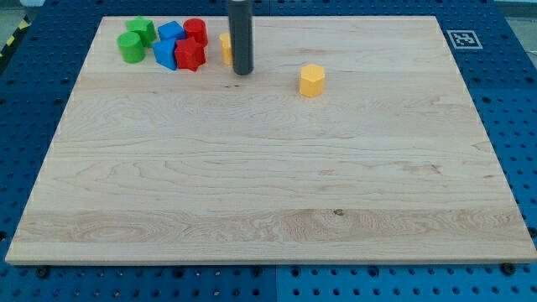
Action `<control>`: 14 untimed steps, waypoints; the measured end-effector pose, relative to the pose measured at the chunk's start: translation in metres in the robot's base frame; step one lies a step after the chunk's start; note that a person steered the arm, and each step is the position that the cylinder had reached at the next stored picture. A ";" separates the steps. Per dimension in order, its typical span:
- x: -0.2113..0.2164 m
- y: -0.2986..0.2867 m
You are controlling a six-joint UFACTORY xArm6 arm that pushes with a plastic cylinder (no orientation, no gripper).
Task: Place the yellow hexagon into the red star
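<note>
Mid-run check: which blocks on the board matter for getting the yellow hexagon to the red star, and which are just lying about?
For the job:
- yellow hexagon, alone, right of the cluster
- red star, in the cluster at the view's top left
- my tip, between them

Lying about:
- red block
- two blue blocks
- two green blocks
- second yellow block, partly hidden behind the rod

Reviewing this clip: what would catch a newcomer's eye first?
The dark rod comes down from the view's top, my tip resting just right of a partly hidden yellow block. Left of it sits a tight cluster: green blocks, blue blocks, red star. The yellow hexagon stands alone, further right.
</note>
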State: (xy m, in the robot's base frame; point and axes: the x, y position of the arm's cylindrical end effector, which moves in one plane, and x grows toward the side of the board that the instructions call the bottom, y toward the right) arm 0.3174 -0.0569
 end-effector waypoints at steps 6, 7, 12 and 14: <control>-0.015 0.084; -0.015 0.087; 0.018 0.090; 0.067 0.090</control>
State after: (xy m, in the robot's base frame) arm 0.3840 0.0328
